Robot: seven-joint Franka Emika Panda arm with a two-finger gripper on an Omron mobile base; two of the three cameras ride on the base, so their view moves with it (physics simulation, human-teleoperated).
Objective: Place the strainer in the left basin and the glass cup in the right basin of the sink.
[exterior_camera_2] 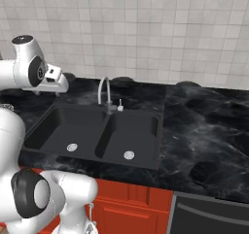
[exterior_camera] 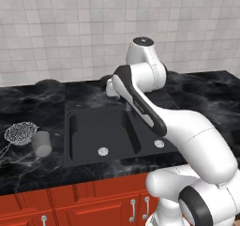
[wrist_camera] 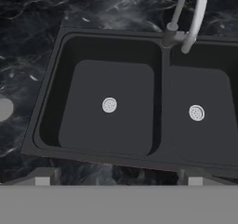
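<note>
Strainer and glass cup lie on counter left of sink, touching; my gripper released, over sink, must swing left

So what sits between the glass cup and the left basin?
Nothing: in the left base view, bare black counter separates the glass cup from the left basin.
</note>
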